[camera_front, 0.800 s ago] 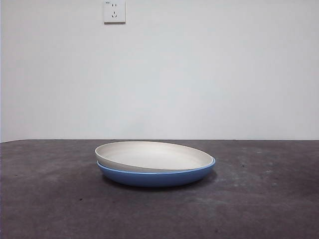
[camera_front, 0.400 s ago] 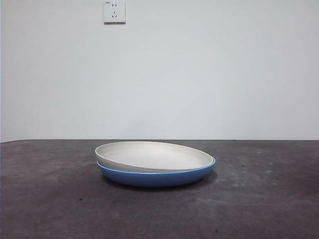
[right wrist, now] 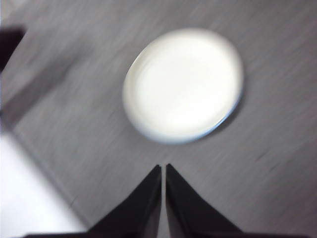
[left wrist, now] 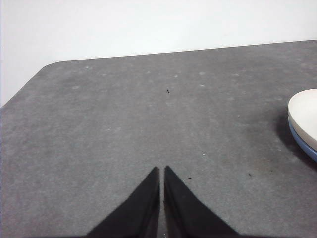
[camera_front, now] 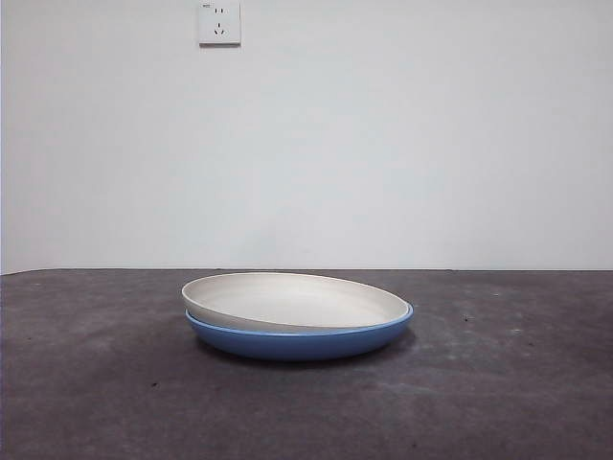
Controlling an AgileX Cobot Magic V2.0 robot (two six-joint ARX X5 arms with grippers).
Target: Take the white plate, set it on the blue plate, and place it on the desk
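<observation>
The white plate (camera_front: 297, 299) rests inside the blue plate (camera_front: 302, 342) on the desk (camera_front: 498, 383), slightly tilted, at the middle of the front view. Both plates' edges show in the left wrist view: white plate (left wrist: 304, 115), blue plate (left wrist: 303, 147). My left gripper (left wrist: 162, 169) is shut and empty, over bare desk well to the side of the plates. My right gripper (right wrist: 164, 167) is shut and empty, high above the white plate (right wrist: 183, 84); that view is blurred. The blue plate (right wrist: 229, 116) shows there only as a thin rim. Neither gripper shows in the front view.
A white wall with a socket (camera_front: 219, 21) stands behind the desk. The desk's rounded corner (left wrist: 47, 67) and far edge show in the left wrist view. The desk's edge (right wrist: 44, 168) runs near the right gripper, with a dark shape (right wrist: 10, 42) at the picture's corner.
</observation>
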